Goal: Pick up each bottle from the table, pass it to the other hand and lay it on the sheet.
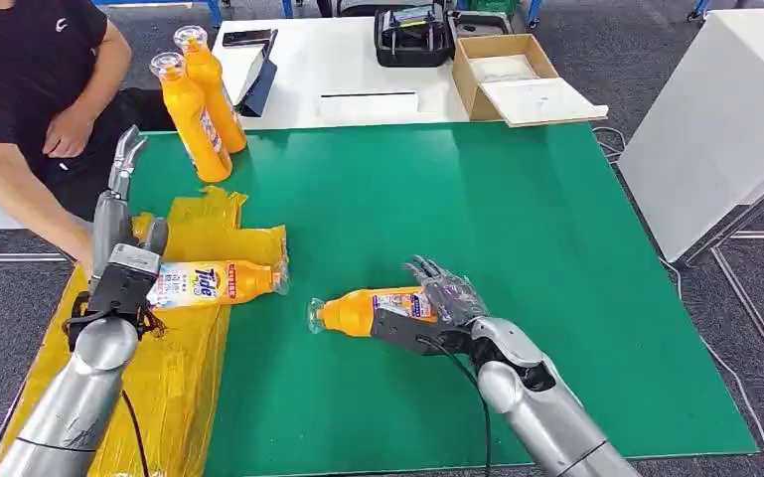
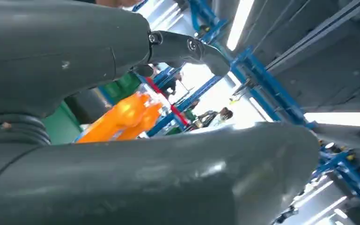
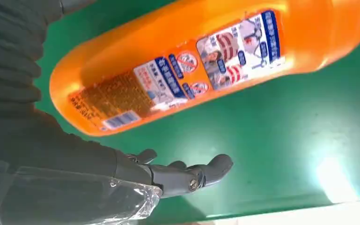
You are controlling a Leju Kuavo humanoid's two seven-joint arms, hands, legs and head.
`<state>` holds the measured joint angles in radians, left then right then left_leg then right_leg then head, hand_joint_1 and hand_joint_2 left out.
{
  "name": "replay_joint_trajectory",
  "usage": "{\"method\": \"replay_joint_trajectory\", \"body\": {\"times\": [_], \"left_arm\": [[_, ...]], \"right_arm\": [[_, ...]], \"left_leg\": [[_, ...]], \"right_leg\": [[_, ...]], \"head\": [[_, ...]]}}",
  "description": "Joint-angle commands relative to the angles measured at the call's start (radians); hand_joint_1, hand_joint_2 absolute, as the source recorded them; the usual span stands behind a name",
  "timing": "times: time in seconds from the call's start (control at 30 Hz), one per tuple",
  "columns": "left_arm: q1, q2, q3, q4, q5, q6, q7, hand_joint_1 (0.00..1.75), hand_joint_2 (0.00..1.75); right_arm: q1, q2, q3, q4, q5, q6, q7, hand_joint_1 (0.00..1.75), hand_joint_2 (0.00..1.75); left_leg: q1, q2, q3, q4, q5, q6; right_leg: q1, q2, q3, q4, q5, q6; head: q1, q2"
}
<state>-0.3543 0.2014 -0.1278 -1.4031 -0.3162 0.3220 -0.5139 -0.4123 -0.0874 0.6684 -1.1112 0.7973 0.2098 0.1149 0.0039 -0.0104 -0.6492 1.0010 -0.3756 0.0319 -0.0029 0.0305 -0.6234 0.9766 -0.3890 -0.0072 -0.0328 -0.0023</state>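
Head view shows the right robot hand [image 1: 435, 298] open beside an orange bottle [image 1: 373, 310] lying on its side on the green tabletop [image 1: 517, 248], cap pointing toward the yellow sheet [image 1: 184, 348]. A second bottle [image 1: 214, 282] lies on that sheet, just beside the left robot hand [image 1: 127, 224], whose fingers are spread and hold nothing. Two more bottles [image 1: 199, 99] stand upright at the tabletop's far left corner, beside a seated person [image 1: 30, 89].
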Motion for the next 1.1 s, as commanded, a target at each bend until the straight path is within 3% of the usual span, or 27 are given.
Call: {"method": "replay_joint_trajectory", "body": {"times": [0.03, 0.33, 0.57, 0.73, 0.77, 0.8, 1.1], "left_arm": [[-0.076, -0.027, -0.04, 0.033, 0.063, -0.007, -0.023, 0.0, 0.0], [-0.116, -0.022, -0.067, 0.042, 0.153, 0.028, -0.059, 0.0, 0.0], [-0.113, -0.021, -0.069, 0.046, 0.163, 0.029, -0.065, 0.0, 0.0], [-0.082, -0.032, -0.049, 0.02, 0.177, 0.053, -0.087, 0.0, 0.0], [-0.084, -0.033, -0.048, 0.022, 0.177, 0.053, -0.088, 0.0, 0.0], [-0.091, -0.034, -0.047, 0.028, 0.178, 0.054, -0.088, 0.0, 0.0], [-0.108, -0.045, -0.044, 0.07, 0.183, 0.047, -0.105, 0.0, 0.0]], "right_arm": [[0.061, 0.007, -0.023, 0.129, 0.104, -0.042, 0.076, 0.0, 1.75], [0.046, -0.007, -0.024, 0.375, 0.198, -0.029, 0.056, 0.0, 1.75], [0.039, -0.008, -0.019, 0.392, 0.206, -0.026, 0.051, 0.0, 1.75], [-0.021, -0.01, 0.026, 0.504, 0.226, 0.009, 0.02, 0.0, 1.75], [-0.025, -0.009, 0.024, 0.509, 0.223, 0.008, 0.017, 0.07, 1.75], [-0.034, -0.004, 0.024, 0.521, 0.219, 0.01, 0.008, 1.75, 1.75], [-0.106, 0.026, 0.018, 0.59, 0.178, 0.006, -0.029, 1.75, 1.75]], "left_leg": [[0.0, -0.005, 0.003, 0.0, -0.001, -0.002], [0.0, -0.005, 0.003, 0.0, 0.0, -0.001], [-0.001, -0.005, 0.011, -0.001, 0.0, -0.002], [0.0, -0.003, 0.015, -0.001, -0.001, -0.003], [0.0, -0.002, 0.016, -0.001, -0.002, -0.003], [0.0, -0.003, 0.016, -0.002, -0.001, -0.003], [0.0, 0.001, 0.021, -0.001, -0.004, -0.001]], "right_leg": [[0.001, -0.008, 0.005, -0.001, -0.002, 0.0], [0.001, -0.008, 0.005, -0.002, -0.001, 0.0], [0.0, -0.008, 0.012, -0.003, -0.001, 0.0], [0.0, -0.006, 0.015, -0.003, 0.0, 0.0], [0.0, -0.004, 0.015, -0.003, 0.0, 0.0], [0.0, -0.007, 0.016, -0.004, 0.0, 0.0], [0.001, -0.003, 0.019, -0.003, 0.002, -0.001]], "head": [[0.0, 0.0], [0.0, 0.0], [0.0, 0.0], [0.0, 0.0], [0.0, 0.0], [0.0, 0.0], [0.0, 0.0]]}}
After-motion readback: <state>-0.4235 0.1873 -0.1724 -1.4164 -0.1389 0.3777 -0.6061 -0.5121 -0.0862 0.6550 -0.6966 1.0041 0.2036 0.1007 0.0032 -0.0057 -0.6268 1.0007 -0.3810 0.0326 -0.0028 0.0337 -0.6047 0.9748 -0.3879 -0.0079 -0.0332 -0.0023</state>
